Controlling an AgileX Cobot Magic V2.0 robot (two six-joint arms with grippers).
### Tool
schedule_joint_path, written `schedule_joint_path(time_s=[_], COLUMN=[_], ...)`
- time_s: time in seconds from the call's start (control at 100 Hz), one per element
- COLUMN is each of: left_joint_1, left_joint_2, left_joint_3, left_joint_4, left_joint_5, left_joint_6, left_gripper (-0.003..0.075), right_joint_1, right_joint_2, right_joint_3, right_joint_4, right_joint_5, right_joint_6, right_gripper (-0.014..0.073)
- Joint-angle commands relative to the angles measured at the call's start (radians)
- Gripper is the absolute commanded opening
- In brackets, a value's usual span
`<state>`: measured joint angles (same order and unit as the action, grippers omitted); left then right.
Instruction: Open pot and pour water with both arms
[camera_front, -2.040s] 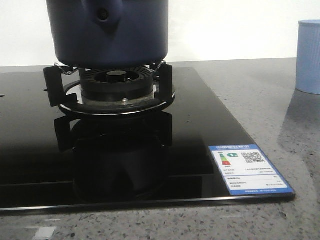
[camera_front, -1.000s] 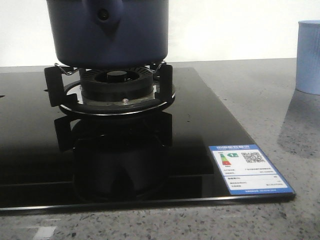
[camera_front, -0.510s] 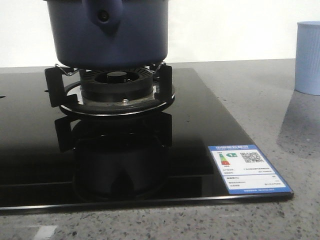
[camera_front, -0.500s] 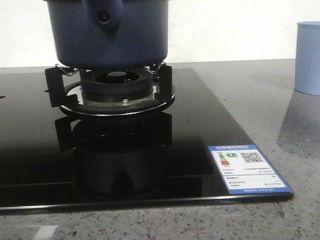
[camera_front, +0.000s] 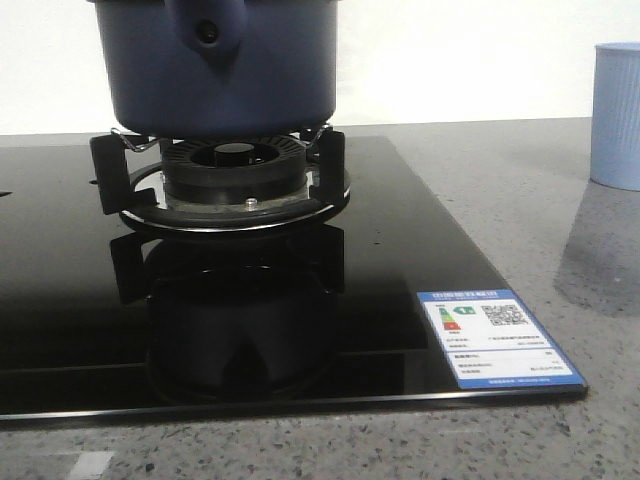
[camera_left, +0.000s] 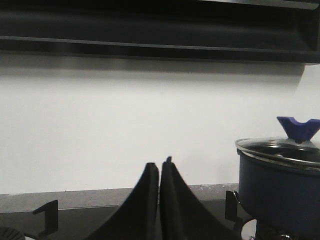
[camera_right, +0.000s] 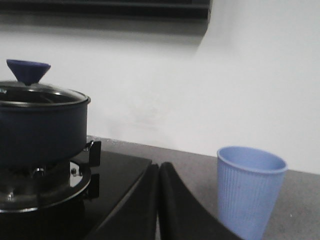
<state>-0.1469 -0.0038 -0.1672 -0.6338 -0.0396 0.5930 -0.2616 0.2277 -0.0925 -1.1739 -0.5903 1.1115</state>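
Note:
The dark navy-blue pot stands on the gas burner's black supports at the back left of the front view. Its glass lid with a blue knob sits on it. The pot also shows in the left wrist view and the right wrist view, with the lid's knob on top. My left gripper is shut and empty, left of the pot. My right gripper is shut and empty, between the pot and the pale blue ribbed cup.
The black glass hob carries a blue and white sticker at its front right corner. The cup stands on the grey speckled counter at the far right. A white wall and a dark hood are behind.
The pot and cup stay in place. The front view shifts very slightly. No gripper shows in the earlier frames.

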Motion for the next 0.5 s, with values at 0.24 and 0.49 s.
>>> schedule_joint_path(time_s=[0.24, 0.49], left_joint_1=[0.003, 0.003], left_joint_2=[-0.018, -0.018], left_joint_3=[-0.021, -0.021], left_joint_4=[-0.007, -0.007], left_joint_5=[-0.041, -0.041], left_joint_6=[-0.007, -0.007], left_gripper=[-0.002, -0.002], right_joint_1=[0.005, 0.005], right_joint_2=[-0.002, -0.002], right_joint_3=[0.024, 0.024], right_joint_4=[0.024, 0.024], right_joint_5=[-0.006, -0.006], right_joint_6=[-0.001, -0.001], right_gripper=[-0.0049, -0.0049])
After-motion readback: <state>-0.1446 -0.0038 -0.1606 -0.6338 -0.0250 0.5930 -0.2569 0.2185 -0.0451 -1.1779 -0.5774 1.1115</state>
